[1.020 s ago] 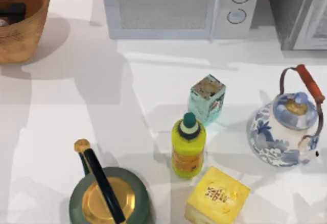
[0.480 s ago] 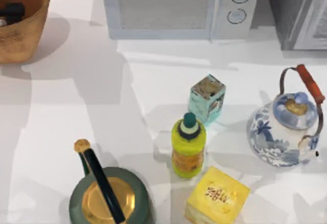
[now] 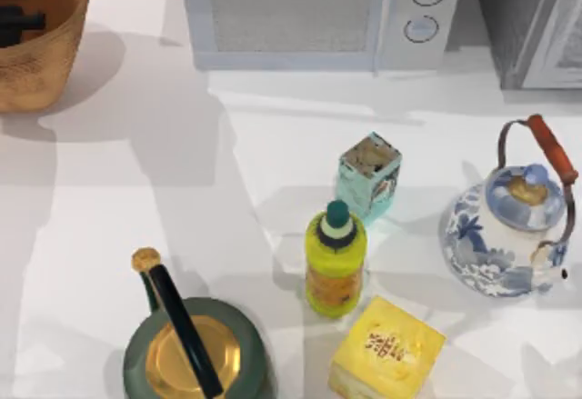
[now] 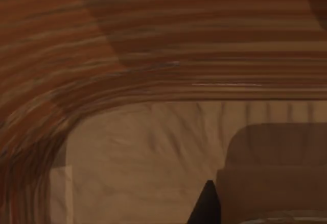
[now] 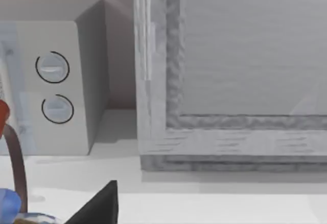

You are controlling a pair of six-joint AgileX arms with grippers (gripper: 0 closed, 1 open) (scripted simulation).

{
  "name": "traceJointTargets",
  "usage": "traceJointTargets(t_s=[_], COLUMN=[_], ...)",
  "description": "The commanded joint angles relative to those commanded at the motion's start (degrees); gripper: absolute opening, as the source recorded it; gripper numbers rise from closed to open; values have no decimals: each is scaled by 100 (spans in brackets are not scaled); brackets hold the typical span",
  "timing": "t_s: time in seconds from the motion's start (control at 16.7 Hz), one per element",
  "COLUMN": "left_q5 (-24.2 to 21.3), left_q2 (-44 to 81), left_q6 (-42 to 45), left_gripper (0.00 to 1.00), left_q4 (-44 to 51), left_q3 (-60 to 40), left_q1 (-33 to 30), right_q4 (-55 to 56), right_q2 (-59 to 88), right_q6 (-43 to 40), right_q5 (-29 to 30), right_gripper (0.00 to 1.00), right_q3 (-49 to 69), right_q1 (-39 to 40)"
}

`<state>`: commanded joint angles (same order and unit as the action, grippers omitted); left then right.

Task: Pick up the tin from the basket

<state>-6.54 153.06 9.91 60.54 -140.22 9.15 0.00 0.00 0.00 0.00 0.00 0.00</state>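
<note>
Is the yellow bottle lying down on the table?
No, the yellow bottle stands upright in the top view, its green cap pointing up, between the teal carton and the yellow box.

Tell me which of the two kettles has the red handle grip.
The blue-and-white floral kettle at the table's right. Its handle has a red grip; the dark green kettle at the front has a black handle with a gold knob.

You have open white desk [image 3: 136,199] across the left middle. The tan woven wicker basket [image 3: 50,58] blocks the far-left corner; the white microwave [image 3: 318,13] lines the far edge; kettles, bottle and cartons crowd the near-right.
</note>
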Motion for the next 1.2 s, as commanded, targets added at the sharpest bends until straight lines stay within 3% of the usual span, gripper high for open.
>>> traceJointTargets(t_s=[0.12,0.78,0.96,1.2], left_q5=[0,44,172,408], left_q2=[0,-330,-1039,-2838], left_q6=[0,-3,-74,-229], left_gripper=[0,0,0,0], left_q4=[0,-119,-607,-1616], left_q3=[0,100,800,2541], left_q1=[0,17,10,-25], right_q4=[0,0,0,0], right_q2=[0,0,0,0], right_q6=[0,0,0,0], right_q5=[0,0,0,0], right_gripper=[100,100,100,100], right_q3=[0,0,0,0], right_q1=[0,0,0,0])
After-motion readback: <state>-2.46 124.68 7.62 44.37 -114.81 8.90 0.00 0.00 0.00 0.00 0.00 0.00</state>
